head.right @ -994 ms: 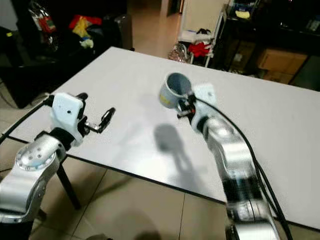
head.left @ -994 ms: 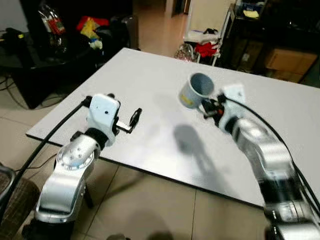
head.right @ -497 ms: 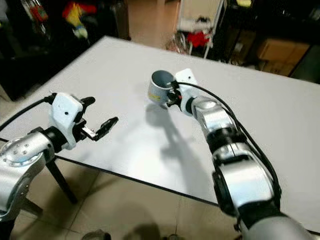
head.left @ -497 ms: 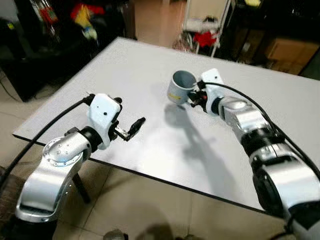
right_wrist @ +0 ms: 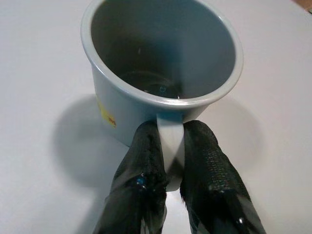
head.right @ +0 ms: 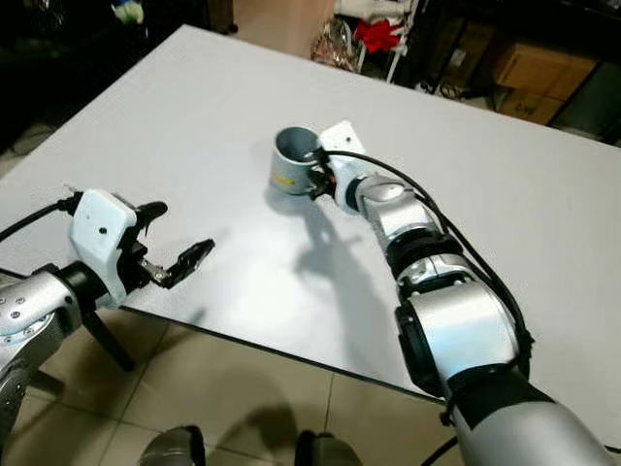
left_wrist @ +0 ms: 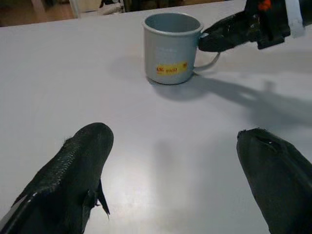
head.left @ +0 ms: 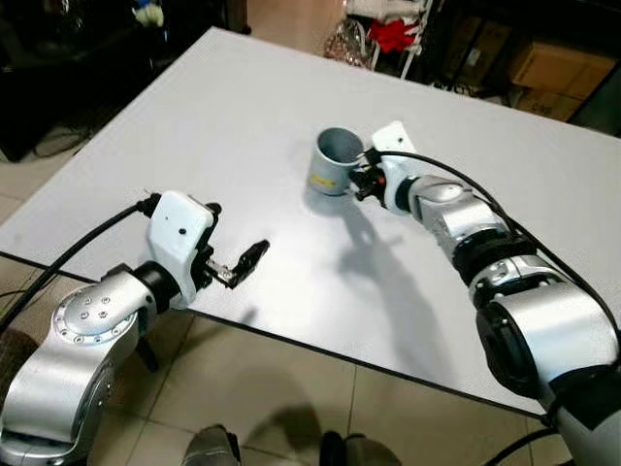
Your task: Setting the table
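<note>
Your grey mug (head.left: 335, 161) stands upright on the white table (head.left: 194, 116), mouth up, its handle pointing back at the right gripper (right_wrist: 168, 165), whose fingers pinch that handle. If you pull away before letting go, the handle will likely drag and tip the mug. Your left gripper (head.left: 241, 266) hovers spread apart near the table's front edge, well clear.
</note>
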`<state>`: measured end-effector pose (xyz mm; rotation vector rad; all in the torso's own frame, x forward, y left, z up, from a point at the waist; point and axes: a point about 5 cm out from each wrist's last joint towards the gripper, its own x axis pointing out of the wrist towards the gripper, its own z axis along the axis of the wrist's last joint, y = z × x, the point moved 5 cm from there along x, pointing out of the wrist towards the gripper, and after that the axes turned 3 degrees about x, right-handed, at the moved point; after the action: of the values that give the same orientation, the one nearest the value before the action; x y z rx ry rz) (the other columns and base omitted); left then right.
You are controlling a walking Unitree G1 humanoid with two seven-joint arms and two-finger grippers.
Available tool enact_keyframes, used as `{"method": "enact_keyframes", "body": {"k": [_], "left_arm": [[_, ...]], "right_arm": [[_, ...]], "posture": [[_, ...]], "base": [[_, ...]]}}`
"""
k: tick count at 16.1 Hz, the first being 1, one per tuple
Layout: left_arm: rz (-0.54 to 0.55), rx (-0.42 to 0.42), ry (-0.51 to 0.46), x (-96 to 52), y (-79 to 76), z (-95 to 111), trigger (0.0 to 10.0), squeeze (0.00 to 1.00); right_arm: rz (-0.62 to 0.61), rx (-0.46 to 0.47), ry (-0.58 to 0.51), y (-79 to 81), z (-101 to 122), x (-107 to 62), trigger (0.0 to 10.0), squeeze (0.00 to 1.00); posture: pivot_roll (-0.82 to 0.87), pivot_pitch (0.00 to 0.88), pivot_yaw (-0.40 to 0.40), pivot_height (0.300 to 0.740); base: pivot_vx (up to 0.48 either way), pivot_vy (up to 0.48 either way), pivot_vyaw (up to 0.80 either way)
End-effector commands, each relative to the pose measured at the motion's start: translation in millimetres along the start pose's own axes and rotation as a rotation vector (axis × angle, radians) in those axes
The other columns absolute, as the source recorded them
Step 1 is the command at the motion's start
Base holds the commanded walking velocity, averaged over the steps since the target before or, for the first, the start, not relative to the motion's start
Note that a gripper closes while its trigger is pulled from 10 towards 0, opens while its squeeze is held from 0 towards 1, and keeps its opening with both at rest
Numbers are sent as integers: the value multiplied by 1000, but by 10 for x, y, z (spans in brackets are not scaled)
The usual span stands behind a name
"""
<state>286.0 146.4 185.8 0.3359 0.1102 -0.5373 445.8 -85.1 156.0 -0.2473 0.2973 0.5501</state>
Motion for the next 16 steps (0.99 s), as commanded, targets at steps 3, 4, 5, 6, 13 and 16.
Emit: {"method": "enact_keyframes", "body": {"k": [3, 4, 5, 6, 13, 16], "left_arm": [[-11, 5, -3, -30, -37, 42, 10000, 0], [-19, 6, -2, -19, -59, 42, 10000, 0], [-21, 6, -2, -14, -64, 41, 10000, 0], [-27, 6, -2, -5, -76, 44, 10000, 0], [-58, 6, 28, 111, -66, -47, 10000, 0], [-67, 21, 52, 153, -79, -150, 10000, 0]], "right_arm": [[8, -24, -11, -58, 98, -26, 10000, 0], [-6, -31, -2, -80, 64, -30, 10000, 0], [-9, -33, 2, -84, 52, -31, 10000, 0], [-10, -34, 7, -90, 18, -36, 10000, 294], [-10, -29, -57, -250, 173, -131, 10000, 1000], [66, -41, -102, -257, 231, -201, 10000, 0]], "posture": [[133, 160, -146, 740], [132, 154, -143, 740], [132, 153, -142, 740], [132, 147, -139, 740], [84, 37, -73, 740], [62, 0, -50, 740]], "base": [[0, 0, 0], [0, 0, 0], [0, 0, 0], [0, 0, 0], [0, 0, 0], [0, 0, 0]]}}
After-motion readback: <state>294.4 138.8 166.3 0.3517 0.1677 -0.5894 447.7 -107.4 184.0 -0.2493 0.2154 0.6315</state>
